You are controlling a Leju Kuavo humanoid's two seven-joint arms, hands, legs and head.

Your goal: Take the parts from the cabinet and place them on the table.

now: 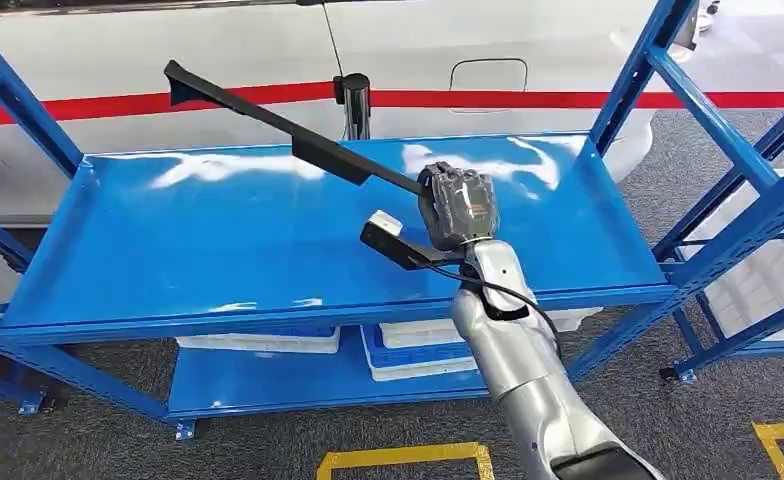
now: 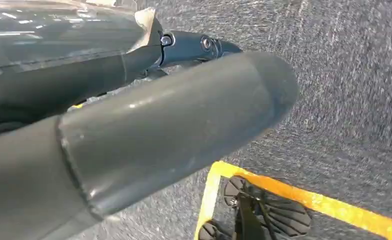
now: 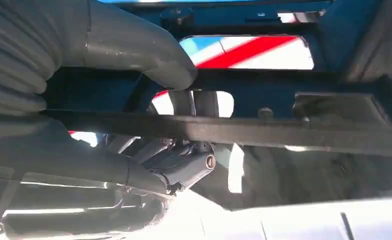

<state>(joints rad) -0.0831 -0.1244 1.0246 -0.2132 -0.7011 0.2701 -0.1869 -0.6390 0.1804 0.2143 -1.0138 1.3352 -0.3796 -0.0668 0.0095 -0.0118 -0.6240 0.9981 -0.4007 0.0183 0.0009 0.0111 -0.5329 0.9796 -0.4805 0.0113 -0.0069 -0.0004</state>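
A long black bar-shaped part (image 1: 318, 155) slants above the top shelf of the blue cabinet (image 1: 168, 250), its flared end high at the far left and its near end in my right hand. My right hand (image 1: 458, 205) grips this part near that lower end, over the shelf's right half. In the right wrist view the thumb and fingers of the right hand (image 3: 109, 50) wrap the black part (image 3: 264, 131), which runs across the picture. My left hand (image 2: 134, 125) hangs over grey carpet with nothing in it, thumb and fingers extended.
White and blue trays (image 1: 408, 345) lie on the cabinet's lower shelf. A white car, a red barrier belt and a black post (image 1: 353, 100) stand behind. A second blue rack (image 1: 758, 200) is at the right. Yellow tape (image 1: 408, 455) marks the carpet.
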